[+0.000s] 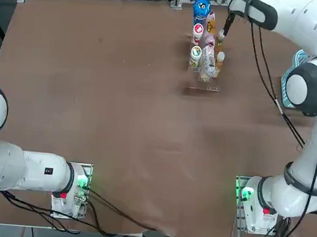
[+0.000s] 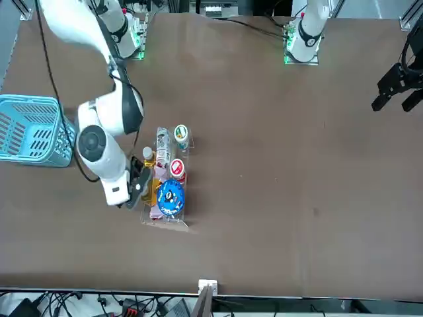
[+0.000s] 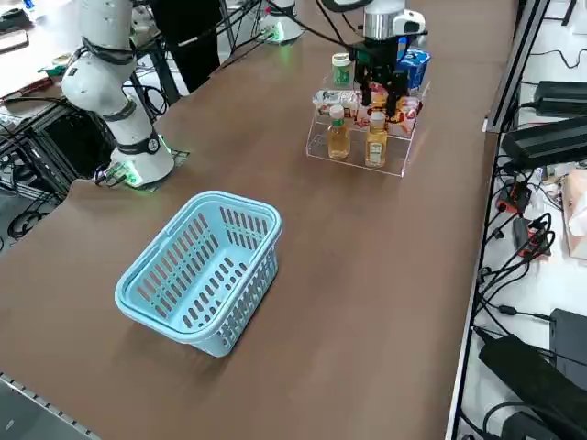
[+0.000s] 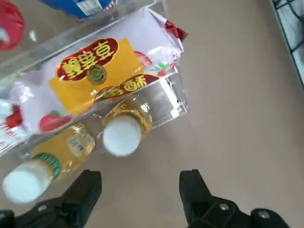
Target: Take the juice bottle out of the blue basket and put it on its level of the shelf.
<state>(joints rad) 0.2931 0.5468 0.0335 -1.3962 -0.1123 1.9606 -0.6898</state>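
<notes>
Blue basket (image 3: 200, 270) (empty), shelf (image 3: 358, 147) beyond.

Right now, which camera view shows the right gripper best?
The right wrist view: the right gripper's two fingers stand open, nothing between them. The right side view shows it above the shelf; the front view, partly, at the shelf's basket side; the top view, only a dark part beside the shelf.

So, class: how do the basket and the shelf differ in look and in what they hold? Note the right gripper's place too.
The basket is light blue with lattice sides; the shelf is clear and see-through.
The basket is one open tub; the shelf rises in steps.
The basket has nothing in it; the shelf holds bottles and packets.
Both stand on the table.
The right gripper is open, by the shelf.
</notes>
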